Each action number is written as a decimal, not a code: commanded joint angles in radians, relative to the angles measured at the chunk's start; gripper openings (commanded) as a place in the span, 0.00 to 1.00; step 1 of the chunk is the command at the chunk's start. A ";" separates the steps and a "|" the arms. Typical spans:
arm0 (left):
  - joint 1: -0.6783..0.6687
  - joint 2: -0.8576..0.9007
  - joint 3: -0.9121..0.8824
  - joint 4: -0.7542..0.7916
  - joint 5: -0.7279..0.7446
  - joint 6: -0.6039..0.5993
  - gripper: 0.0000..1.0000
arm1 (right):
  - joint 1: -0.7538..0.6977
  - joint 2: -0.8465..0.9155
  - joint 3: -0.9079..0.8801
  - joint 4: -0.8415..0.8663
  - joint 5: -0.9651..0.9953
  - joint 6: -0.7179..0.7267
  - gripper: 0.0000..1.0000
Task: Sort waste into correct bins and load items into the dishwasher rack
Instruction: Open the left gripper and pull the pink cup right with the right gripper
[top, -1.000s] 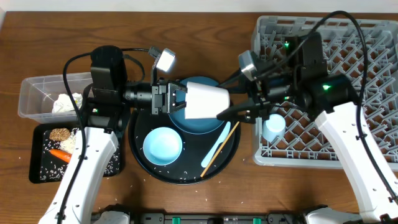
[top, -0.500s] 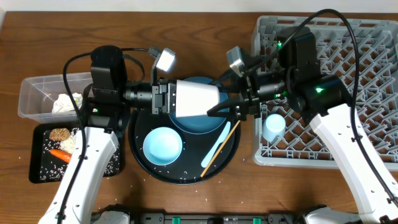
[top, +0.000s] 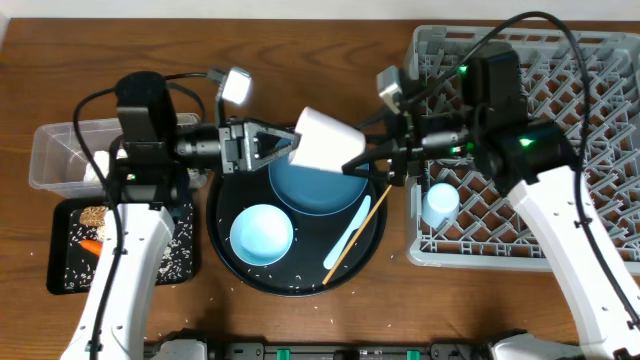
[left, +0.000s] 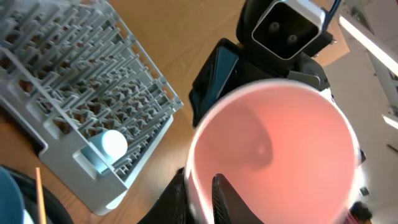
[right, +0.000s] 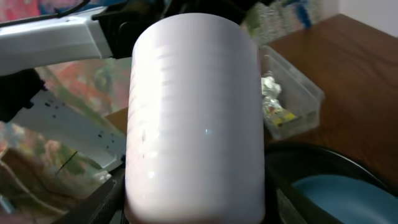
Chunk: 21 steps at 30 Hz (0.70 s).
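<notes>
The small white cup (top: 325, 140) hangs tilted above the dark blue plate (top: 320, 192), held between both arms. My left gripper (top: 285, 145) is shut on its rim, one finger inside and one outside in the left wrist view (left: 202, 193). My right gripper (top: 355, 165) is shut on the cup's body (right: 196, 118), one finger on each side. The light blue cup (top: 438, 205) stands in the grey dishwasher rack (top: 590, 60). A pale bowl (top: 262, 235), a light blue utensil (top: 350, 232) and a chopstick (top: 340, 262) lie on the round black tray (top: 225, 270).
The clear tub (top: 50, 150) at the left holds crumpled paper (top: 95, 165) and a wrapper (right: 277, 115). The shallow black tray (top: 60, 280) below it holds a carrot (top: 90, 247), a brown piece (top: 95, 215) and rice. A few rice grains lie on the table's front edge.
The white cup has moved up and tilted, staying between both grippers. My left arm has drawn back to the left. My right gripper has followed the cup up.
</notes>
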 joint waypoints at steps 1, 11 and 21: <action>0.015 -0.007 0.006 0.007 0.034 -0.002 0.16 | -0.040 -0.045 -0.002 -0.014 0.054 0.016 0.09; 0.020 -0.007 0.006 -0.002 -0.001 -0.001 0.11 | -0.200 -0.140 -0.002 -0.240 0.145 0.059 0.01; -0.135 -0.007 0.004 -0.052 -0.185 0.011 0.06 | -0.222 -0.157 -0.002 -0.325 0.124 0.046 0.01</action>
